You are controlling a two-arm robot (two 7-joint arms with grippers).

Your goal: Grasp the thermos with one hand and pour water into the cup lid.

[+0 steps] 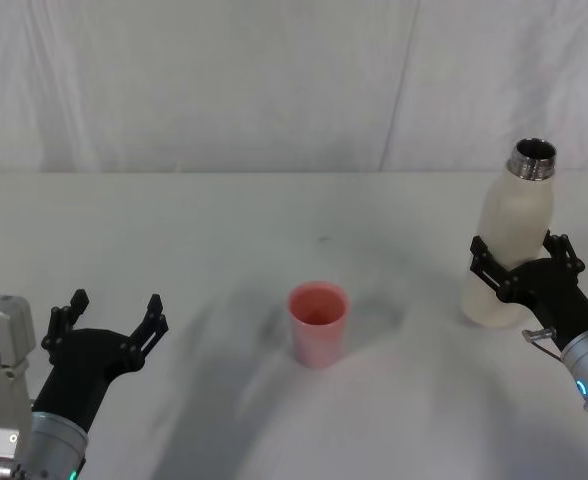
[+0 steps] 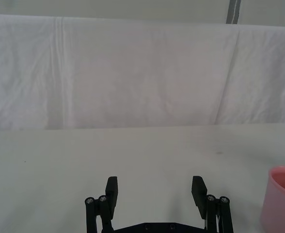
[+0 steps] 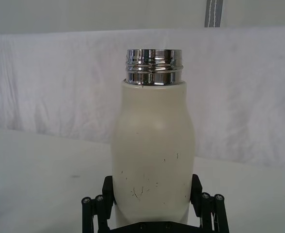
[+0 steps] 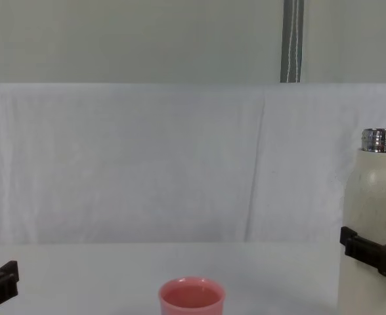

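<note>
Right now the right gripper (image 1: 522,268) is clamped around the lower body of the thermos (image 1: 514,235), one black finger pressed to each side of the cream-white bottle. It stands upright near the right edge of the tabletop (image 1: 224,230) — its steel neck uncapped and open at the top. Well apart from it, the cup lid sits upright around the middle of the tabletop, toward the front edge. At the front left corner the left gripper (image 1: 112,318) hovers with its fingers spread wide — nothing between them.
</note>
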